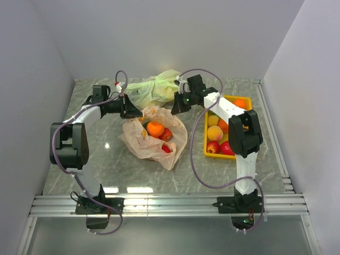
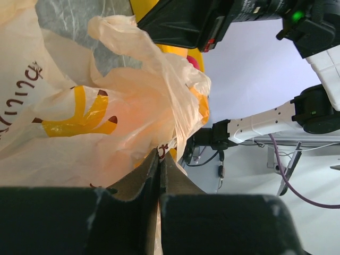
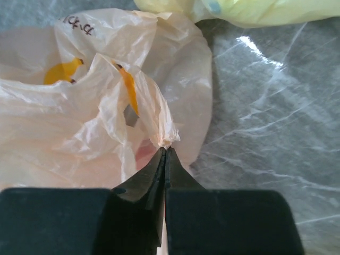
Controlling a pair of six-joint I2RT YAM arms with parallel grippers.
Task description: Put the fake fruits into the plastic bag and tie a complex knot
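The peach-orange plastic bag (image 1: pixel 154 142) lies open mid-table with an orange (image 1: pixel 155 128) and two red fruits (image 1: pixel 166 135) inside. My left gripper (image 1: pixel 139 112) is shut on the bag's left rim; in the left wrist view its tips (image 2: pixel 159 154) pinch the thin film (image 2: pixel 106 127). At the bag's right rim my right gripper (image 1: pixel 173 110) is shut on a bunched corner, and the right wrist view shows the tips (image 3: pixel 166 150) clamping that twisted plastic (image 3: pixel 79 122). More fake fruits (image 1: pixel 214 133) sit in the yellow tray (image 1: pixel 206 153).
A pale yellow-green knotted bag (image 1: pixel 154 87) lies behind the orange bag, close to both grippers, and shows in the right wrist view (image 3: pixel 255 13). The tray stands under the right arm's forearm. White walls close in the marble table (image 1: pixel 106 159) at left, back and right.
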